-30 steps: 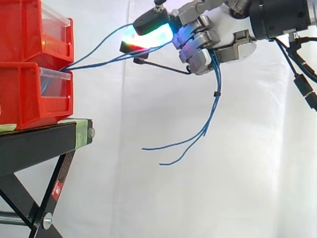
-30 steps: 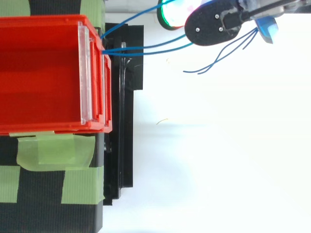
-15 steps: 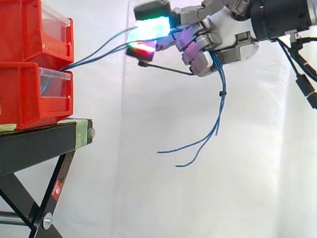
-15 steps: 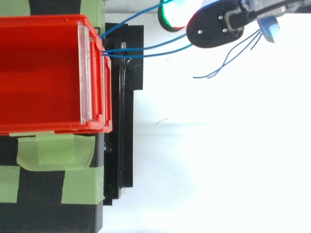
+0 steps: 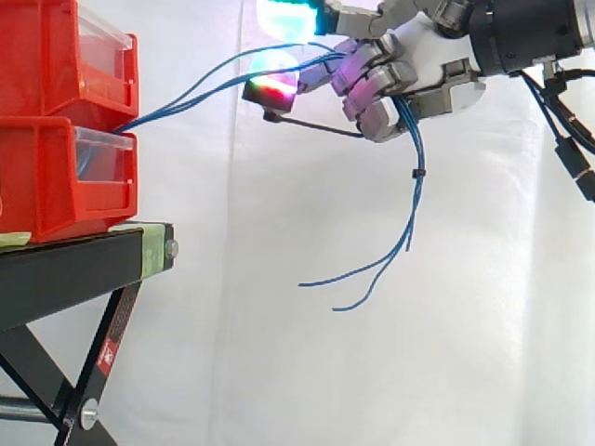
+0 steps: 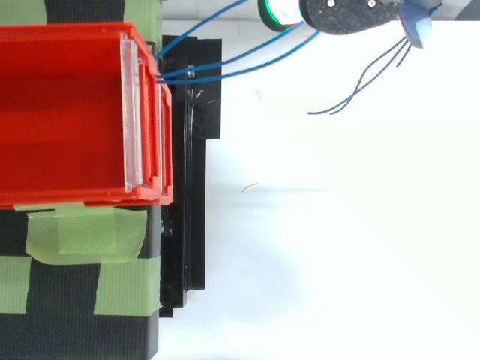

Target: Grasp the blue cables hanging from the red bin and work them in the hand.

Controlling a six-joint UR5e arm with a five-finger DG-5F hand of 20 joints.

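Blue cables ran from the lower red bin up and rightward into the hand, whose curled fingers gripped them. Their long axis rose bin-to-hand, and the loose ends drooped below the palm.

No readable text, numbers or signs. One label only: small red sticker with white marks, on the slanted leg of the black stand, lower left of the side view. Its print is too small to make out.
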